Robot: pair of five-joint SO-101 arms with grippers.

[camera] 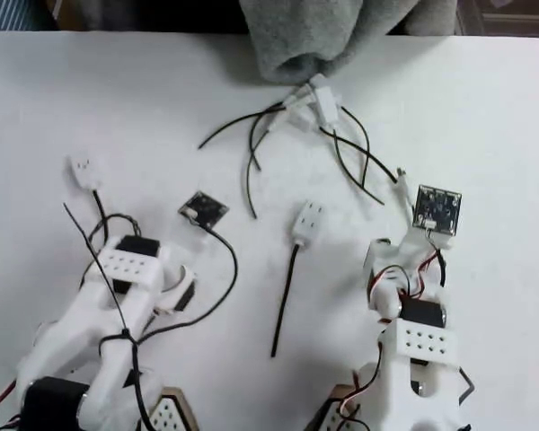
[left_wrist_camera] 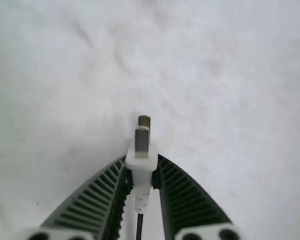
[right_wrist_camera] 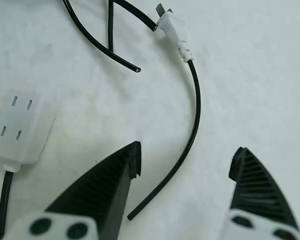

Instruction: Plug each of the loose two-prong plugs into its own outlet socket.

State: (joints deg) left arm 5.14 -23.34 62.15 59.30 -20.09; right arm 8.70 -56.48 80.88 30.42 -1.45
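Right now the left claw (left_wrist_camera: pixel 141 159) is clenched on a white two-prong plug (left_wrist_camera: pixel 142 140) with black cord, while the right claw (right_wrist_camera: pixel 188 148) gapes released over the white tabletop (right_wrist_camera: pixel 250 75), the white plastic outlet socket (camera: pixel 307 220) lying mid-frame.

An outlet socket (camera: pixel 308 220) lies mid-table (camera: pixel 494 99), loose plugs (camera: pixel 313 103) behind it, a second socket (camera: pixel 83 171) off to its left.

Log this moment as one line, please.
left pincer: shut on plug | right pincer: open over cable | outlet block: nothing plugged in
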